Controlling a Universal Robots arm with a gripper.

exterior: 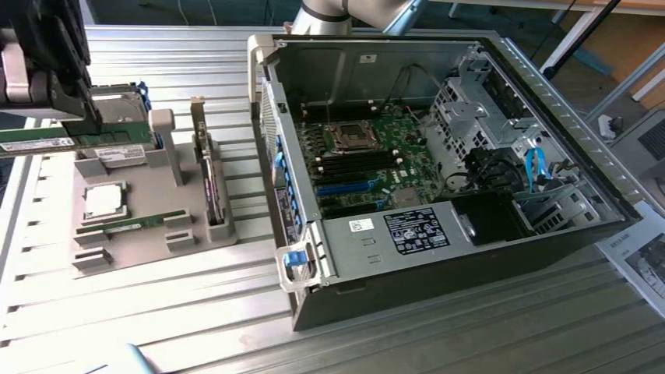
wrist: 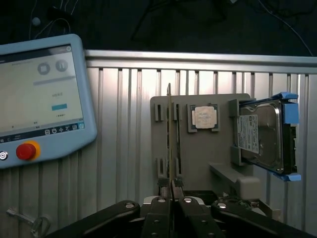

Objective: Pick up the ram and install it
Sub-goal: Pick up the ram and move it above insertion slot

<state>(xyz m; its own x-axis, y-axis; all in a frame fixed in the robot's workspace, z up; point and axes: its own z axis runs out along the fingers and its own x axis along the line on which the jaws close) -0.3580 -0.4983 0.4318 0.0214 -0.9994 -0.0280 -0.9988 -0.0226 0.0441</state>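
- gripper [exterior: 75, 125] pinches the ram [exterior: 36, 145] by its flat faces, jaws pressed onto it, likely leaving the board's lower edge free for a slot.
- ram hangs over the grey holder [exterior: 135, 257], at 9 o'clock from the computer case [exterior: 416, 265] in the exterior view.
- its long axis lies level there, 9 to 3 o'clock, board on edge.

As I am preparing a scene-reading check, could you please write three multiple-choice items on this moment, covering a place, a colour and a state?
1. Where is the processor chip? A inside the computer case; B on the grey holder; C on the bare table.
2. What colour is the round button on the pendant? A green; B red; C yellow.
3. The gripper is: A open; B shut on nothing; C shut on the ram.
Answers: B, it lies in the holder's recess; B, it is plainly red; C, the fingers pinch the thin board's middle.
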